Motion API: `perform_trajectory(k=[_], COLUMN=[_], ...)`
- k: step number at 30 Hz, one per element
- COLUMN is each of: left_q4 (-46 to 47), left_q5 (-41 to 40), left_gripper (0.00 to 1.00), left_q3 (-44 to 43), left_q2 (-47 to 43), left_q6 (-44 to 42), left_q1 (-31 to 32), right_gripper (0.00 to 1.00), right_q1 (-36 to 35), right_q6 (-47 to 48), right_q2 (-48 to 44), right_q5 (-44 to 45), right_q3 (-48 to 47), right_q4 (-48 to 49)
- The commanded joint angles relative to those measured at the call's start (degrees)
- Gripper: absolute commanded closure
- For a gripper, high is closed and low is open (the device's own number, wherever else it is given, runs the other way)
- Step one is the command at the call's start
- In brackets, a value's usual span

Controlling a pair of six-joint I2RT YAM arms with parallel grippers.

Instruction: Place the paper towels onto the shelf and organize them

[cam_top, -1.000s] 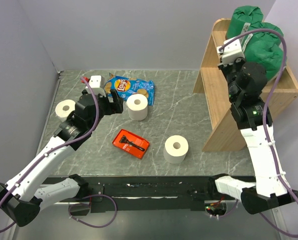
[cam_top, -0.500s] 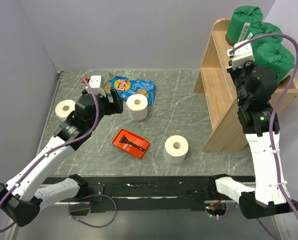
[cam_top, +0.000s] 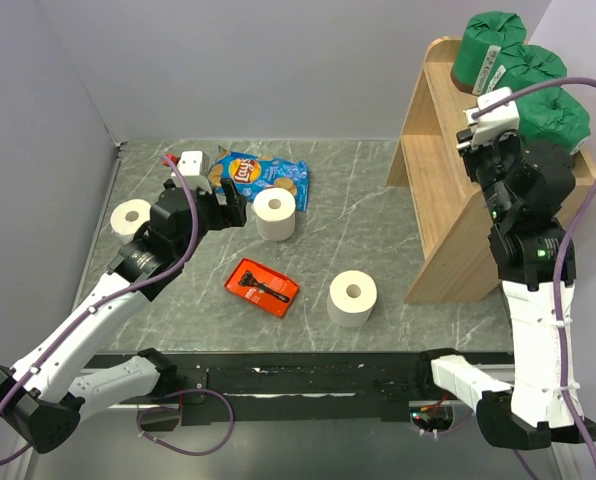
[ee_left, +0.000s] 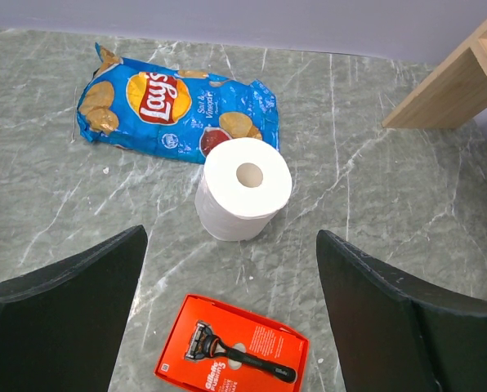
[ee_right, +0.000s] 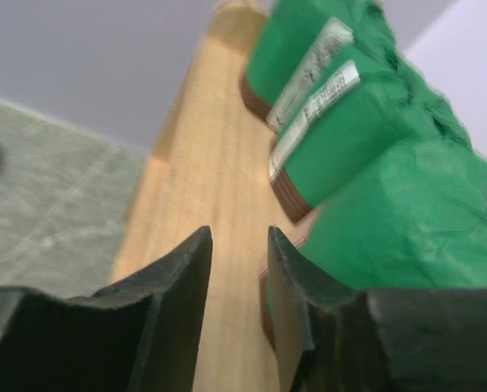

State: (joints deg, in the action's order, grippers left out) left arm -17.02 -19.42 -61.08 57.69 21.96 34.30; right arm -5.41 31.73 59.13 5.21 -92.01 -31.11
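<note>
Three green-wrapped paper towels (cam_top: 531, 70) lie in a row on the upper level of the wooden shelf (cam_top: 433, 190). My right gripper (ee_right: 239, 237) hovers over the shelf board (ee_right: 219, 147) just left of the nearest green roll (ee_right: 407, 220), its jaws a narrow gap apart and empty. Three bare white rolls stand on the table: far left (cam_top: 131, 216), middle (cam_top: 275, 214) and front (cam_top: 352, 298). My left gripper (ee_left: 231, 231) is wide open and empty, hanging short of the middle white roll (ee_left: 243, 188).
A blue chip bag (cam_top: 261, 176) lies behind the middle roll. A flat red razor pack (cam_top: 264, 287) lies between the middle and front rolls, below my left gripper. The shelf's lower level shows only bare wood. Grey walls close in at left and back.
My right arm has drawn back slightly to the right. The left arm and the white rolls have not moved.
</note>
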Motion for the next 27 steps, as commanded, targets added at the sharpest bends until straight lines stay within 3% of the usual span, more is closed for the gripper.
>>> perform_trajectory(k=[1, 9, 19, 27], left_q4=[1.64, 1.63, 1.55, -0.21], left_q5=[-1.06, -1.67, -5.89, -9.76], left_gripper=[0.09, 0.08, 0.06, 0.04], left_q3=[-0.09, -0.01, 0.08, -1.14], left_q2=[-0.65, -1.27, -2.23, -3.2], left_q6=[0.11, -0.25, -1.21, -1.83], left_q1=[-0.2, -0.12, -0.03, 1.11], right_gripper=[0.55, 0.37, 0.43, 0.41], right_q1=[0.31, 0.14, -3.19, -28.76], right_q6=[-4.47, -13.26, -29.78, -31.64], right_q2=[-2.53, -4.47, -3.5, -5.35], right_q5=[-12.58, -18.48, -18.92, -1.27], right_q3=[-5.37, -3.97, -6.52, 7.35], right_q4=[-1.49, 3.52, -6.49, -12.74])
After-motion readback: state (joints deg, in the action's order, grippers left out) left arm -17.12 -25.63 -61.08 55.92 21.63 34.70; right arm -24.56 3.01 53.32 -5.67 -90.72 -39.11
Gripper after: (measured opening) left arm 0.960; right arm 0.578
